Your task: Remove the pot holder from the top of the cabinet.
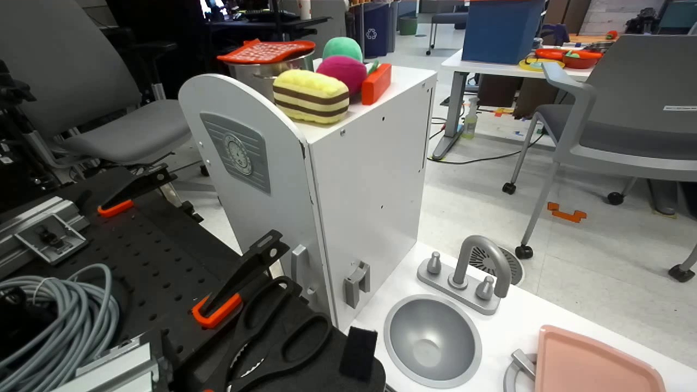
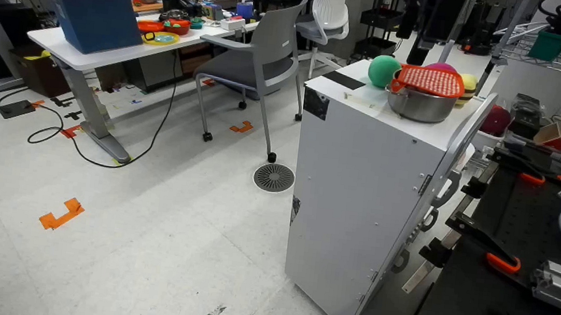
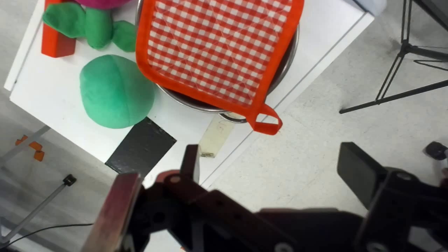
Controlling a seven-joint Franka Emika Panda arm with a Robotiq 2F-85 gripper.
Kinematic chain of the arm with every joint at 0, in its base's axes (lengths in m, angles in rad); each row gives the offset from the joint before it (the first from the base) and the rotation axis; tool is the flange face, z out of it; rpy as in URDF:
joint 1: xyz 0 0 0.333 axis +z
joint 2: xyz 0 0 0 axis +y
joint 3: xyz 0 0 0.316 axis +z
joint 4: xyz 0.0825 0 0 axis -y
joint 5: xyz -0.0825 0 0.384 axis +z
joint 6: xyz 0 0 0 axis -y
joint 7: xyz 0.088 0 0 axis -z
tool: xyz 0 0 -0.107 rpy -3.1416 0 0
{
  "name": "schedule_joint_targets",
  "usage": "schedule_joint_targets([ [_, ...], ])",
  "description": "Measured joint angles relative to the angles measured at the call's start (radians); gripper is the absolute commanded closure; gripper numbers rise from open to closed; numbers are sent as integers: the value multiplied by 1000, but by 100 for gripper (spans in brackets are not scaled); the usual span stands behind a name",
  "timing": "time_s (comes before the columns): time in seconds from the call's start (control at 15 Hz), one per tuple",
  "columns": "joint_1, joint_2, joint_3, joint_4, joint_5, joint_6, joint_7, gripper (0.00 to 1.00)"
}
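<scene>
The pot holder [image 3: 217, 52] is a red-and-white checked square with an orange-red border. It lies flat over the mouth of a metal pot [image 2: 421, 107] on top of the white cabinet [image 1: 370, 163]. Its corner loop hangs past the pot toward the cabinet's edge in the wrist view. The pot holder also shows in both exterior views [image 1: 267, 51] [image 2: 429, 80]. My gripper [image 3: 274, 157] is open with nothing between its fingers. In the wrist view, its fingertips lie below the loop, apart from it, across the cabinet's edge. I cannot clearly make out the gripper in the exterior views.
Beside the pot on the cabinet are a green ball [image 3: 115, 91], a magenta plush [image 1: 343, 73], a yellow-and-brown block [image 1: 310, 95] and an orange-red block [image 1: 377, 84]. A rounded panel [image 1: 218, 158] rises above the cabinet top. A sink bowl [image 1: 433, 375] and black table [image 1: 163, 267] stand near.
</scene>
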Motion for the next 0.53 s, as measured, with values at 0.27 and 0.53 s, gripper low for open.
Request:
schedule_joint_targets([
  [0.27, 0, 10, 17, 0, 78, -12, -116, 0],
  [0.53, -1, 12, 20, 1, 116, -40, -188, 0],
])
